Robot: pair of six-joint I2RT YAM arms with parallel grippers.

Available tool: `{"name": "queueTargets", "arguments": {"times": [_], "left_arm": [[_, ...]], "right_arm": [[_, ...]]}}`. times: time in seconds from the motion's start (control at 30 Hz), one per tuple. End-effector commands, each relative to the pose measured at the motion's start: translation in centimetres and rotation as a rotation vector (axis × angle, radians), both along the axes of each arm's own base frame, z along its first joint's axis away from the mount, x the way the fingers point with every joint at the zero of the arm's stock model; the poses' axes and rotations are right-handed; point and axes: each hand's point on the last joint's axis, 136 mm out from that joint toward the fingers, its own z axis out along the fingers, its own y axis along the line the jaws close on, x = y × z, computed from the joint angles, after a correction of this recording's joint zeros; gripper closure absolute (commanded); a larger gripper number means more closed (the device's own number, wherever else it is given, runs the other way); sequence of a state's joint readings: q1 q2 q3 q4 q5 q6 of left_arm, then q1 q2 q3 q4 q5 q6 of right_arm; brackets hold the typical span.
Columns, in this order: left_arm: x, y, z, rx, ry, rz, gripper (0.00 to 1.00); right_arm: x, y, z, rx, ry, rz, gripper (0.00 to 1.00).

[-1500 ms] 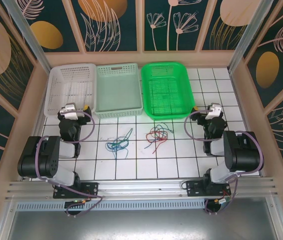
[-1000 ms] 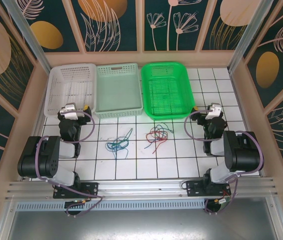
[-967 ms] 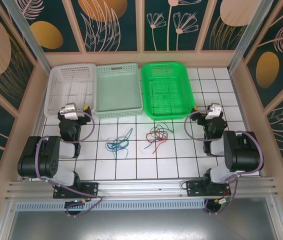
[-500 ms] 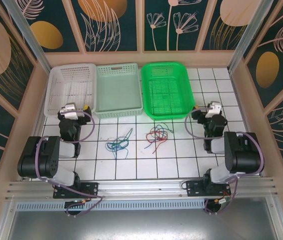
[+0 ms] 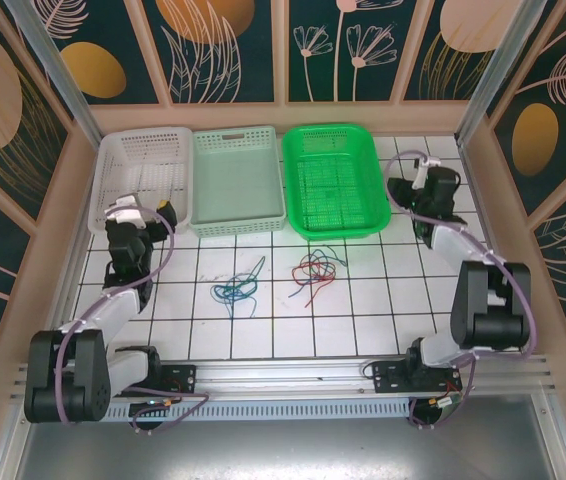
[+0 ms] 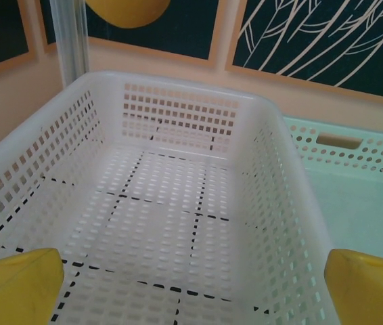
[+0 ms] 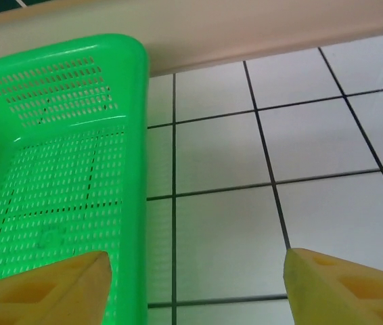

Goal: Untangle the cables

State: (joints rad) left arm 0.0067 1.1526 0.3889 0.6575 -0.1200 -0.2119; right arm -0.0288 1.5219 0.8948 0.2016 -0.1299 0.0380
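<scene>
The cables lie on the white tiled floor as two loose bunches. A blue and teal-green bunch is left of centre, and a red and dark bunch lies just right of it. My left gripper hangs at the near edge of the white basket, well left of the cables. In the left wrist view this gripper is open over the white basket, nothing between its yellow fingertips. My right gripper is right of the green basket. In its wrist view the right gripper is open above bare tiles.
A pale teal basket stands between the white and green ones along the back; its rim also appears beside the white basket. The green basket's wall is close to my right gripper's left finger. Wooden walls enclose the floor.
Both arms have unfolded from their tucked poses. The left gripper rose a little at the white basket; the right moved back, beside the green basket. The cables have not moved.
</scene>
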Motion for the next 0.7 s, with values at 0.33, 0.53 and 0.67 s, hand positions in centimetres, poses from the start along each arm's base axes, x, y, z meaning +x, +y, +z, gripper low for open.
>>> {"name": "queueTargets", "arguments": {"times": [0.33,0.53,0.67], "left_arm": [[8.3,-4.7,1.5,-0.194,0.241,-0.222,0.21],[9.9,-7.2,-2.6,-0.218,0.380,-0.280,0.28],[10.6,-9.2,-5.0,-0.214,0.451,-0.307,0.32]], "right_arm": [[3.4,4.5,-4.4,0.038,0.292,0.068,0.38],[3.4,4.9,-5.9,0.020,0.336,0.055,0.36],[3.5,4.0,-7.7,-0.018,0.402,0.011,0.43]]}}
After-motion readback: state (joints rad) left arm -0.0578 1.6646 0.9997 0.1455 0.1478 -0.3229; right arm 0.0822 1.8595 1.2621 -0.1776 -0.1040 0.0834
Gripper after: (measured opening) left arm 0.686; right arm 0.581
